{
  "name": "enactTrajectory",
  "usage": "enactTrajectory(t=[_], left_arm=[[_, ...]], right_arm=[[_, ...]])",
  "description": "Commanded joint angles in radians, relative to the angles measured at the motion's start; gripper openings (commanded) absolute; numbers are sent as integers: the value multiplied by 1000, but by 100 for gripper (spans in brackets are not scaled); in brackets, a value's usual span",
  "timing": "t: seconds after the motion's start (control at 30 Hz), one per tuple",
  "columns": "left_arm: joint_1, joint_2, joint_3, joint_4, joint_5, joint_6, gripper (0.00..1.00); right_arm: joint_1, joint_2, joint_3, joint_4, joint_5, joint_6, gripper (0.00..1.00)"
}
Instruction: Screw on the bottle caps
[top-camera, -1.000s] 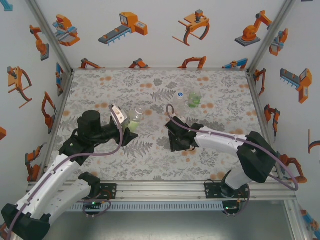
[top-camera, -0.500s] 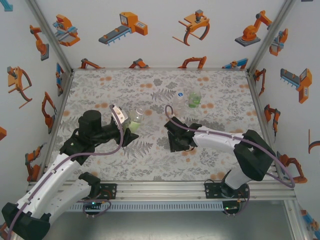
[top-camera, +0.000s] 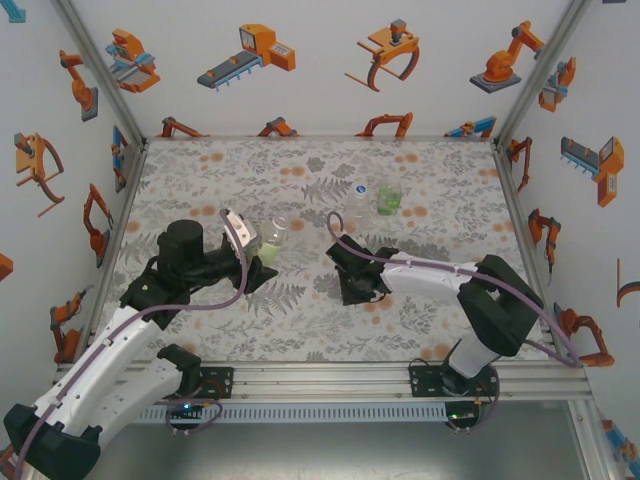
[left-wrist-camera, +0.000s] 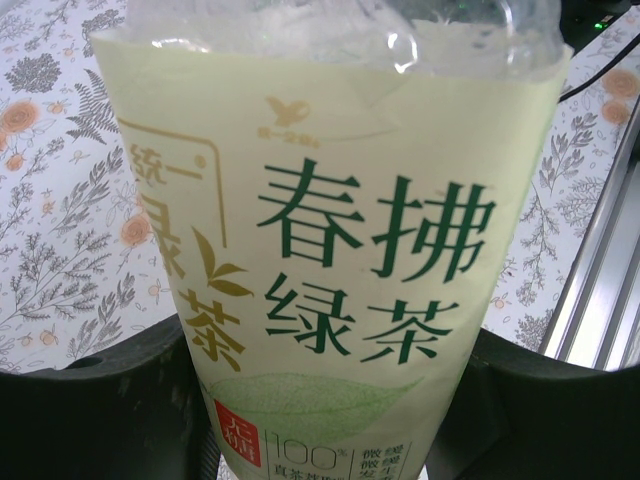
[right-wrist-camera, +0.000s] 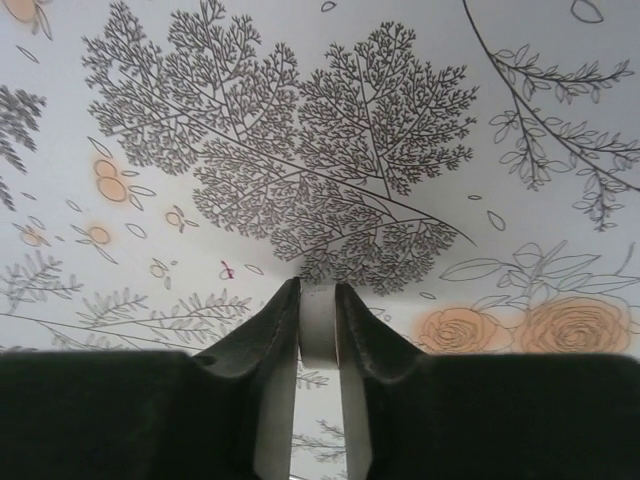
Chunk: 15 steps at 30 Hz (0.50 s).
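The bottle (left-wrist-camera: 330, 250) in my left claw (left-wrist-camera: 315, 400) runs off the frame, top and bottom cut away. My right fingers (right-wrist-camera: 265, 350) cover the cap (right-wrist-camera: 317, 325); just a pale sliver shows

Robot test cell in a lab, not a lived-in room: a boxed-in bench with white wall panels (top-camera: 310, 100) printed all over with orange cartoon robot arms and grippers, held in bare aluminium frame posts (top-camera: 100, 70). The table surface (top-camera: 300, 330) is a sheet printed with grey ferns and orange roses. The left arm (top-camera: 110, 365) and right arm (top-camera: 440, 275), trailing purple cables (top-camera: 243, 280), are bolted to a slotted aluminium rail (top-camera: 320, 378) at the near edge.
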Motion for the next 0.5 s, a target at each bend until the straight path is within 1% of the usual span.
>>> enactTrajectory(t=[0.0, 0.1, 0.3, 0.37, 0.47], left_arm=[[6, -1, 26, -2, 28, 9, 0], [5, 2, 26, -2, 28, 9, 0], [6, 2, 27, -2, 30, 9, 0], [5, 3, 27, -3, 30, 8, 0], [6, 0, 26, -2, 27, 8, 0]], right_arm=[[-5, -19, -25, 49, -34, 38, 18], [-19, -48, -62, 153, -103, 76, 16], [-91, -78, -241, 500, -281, 215, 17], [-121, -87, -303, 561, -303, 251, 23], [-160, -144, -373, 515, -271, 253, 31]])
